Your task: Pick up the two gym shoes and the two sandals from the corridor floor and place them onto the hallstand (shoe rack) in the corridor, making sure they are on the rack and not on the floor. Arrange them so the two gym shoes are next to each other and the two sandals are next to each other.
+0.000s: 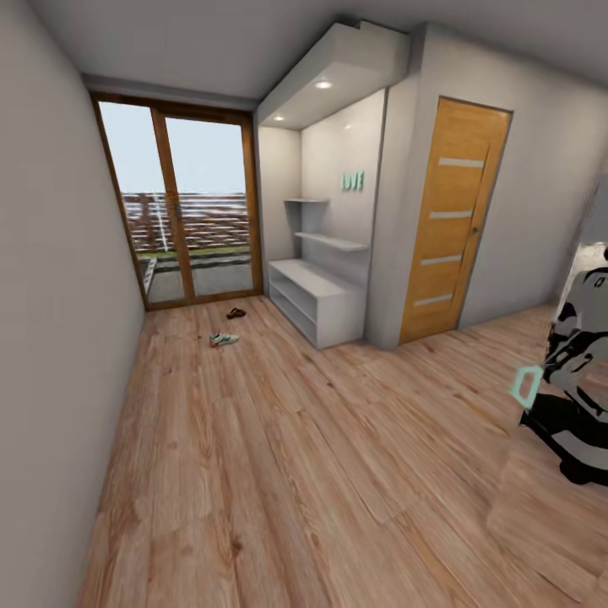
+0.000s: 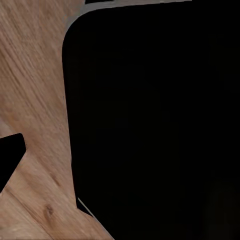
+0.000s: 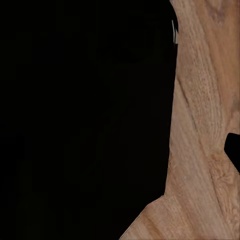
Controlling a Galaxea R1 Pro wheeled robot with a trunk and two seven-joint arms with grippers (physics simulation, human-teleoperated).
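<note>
Far down the corridor floor [image 1: 279, 456], the gym shoes [image 1: 224, 339] and the sandals [image 1: 236, 313] showed as two small clusters, too small to count singly. Both lay near the glass door [image 1: 190, 211] (sandals closer to it), apart from the white hallstand [image 1: 314, 297] in its alcove. A wooden door [image 1: 447, 219] stood beside it. Neither gripper's state could be told; dark shapes blocked both wrist views.

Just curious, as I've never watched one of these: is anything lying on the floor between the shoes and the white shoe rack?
No. In the head view, only bare wooden floor separates the sneakers and sandals from the rack.
</note>
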